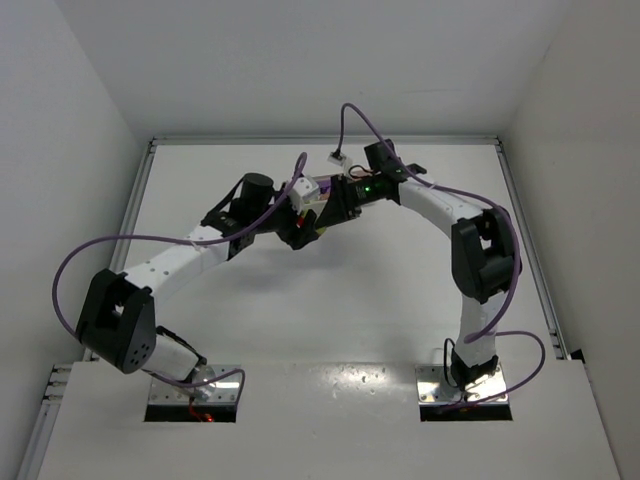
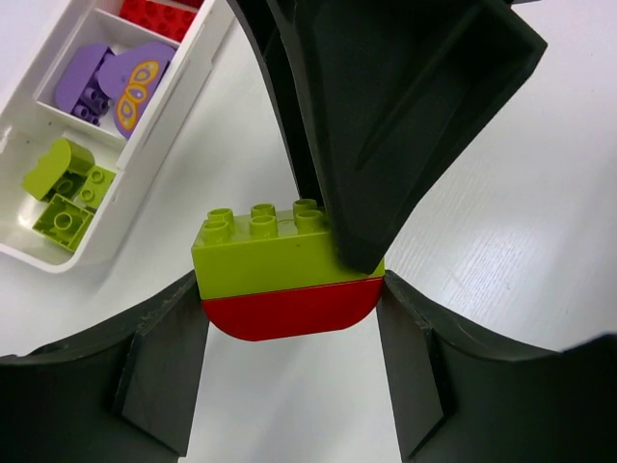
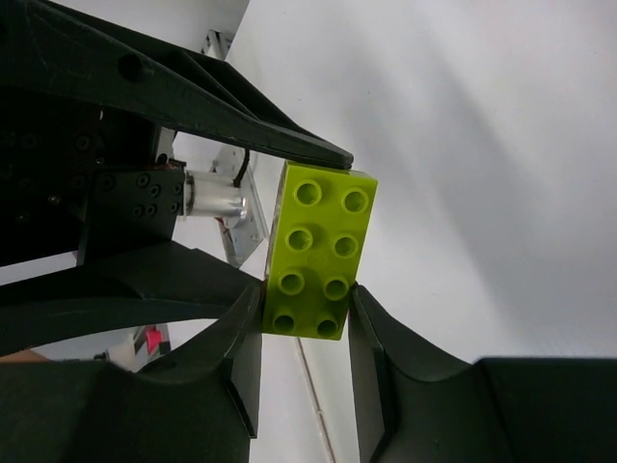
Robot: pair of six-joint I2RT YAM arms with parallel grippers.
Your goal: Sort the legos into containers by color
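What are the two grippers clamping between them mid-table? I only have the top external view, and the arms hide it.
Observer: A lime green brick joined to a red brick with rounded corners.
Operator: Which gripper holds which?
Observer: The left gripper pinches the red brick, and the right gripper pinches the lime green brick.
Operator: Is anything sorted yet?
Observer: Yes. In the left wrist view, the white tray holds lime green legos, purple legos and red legos in separate compartments.
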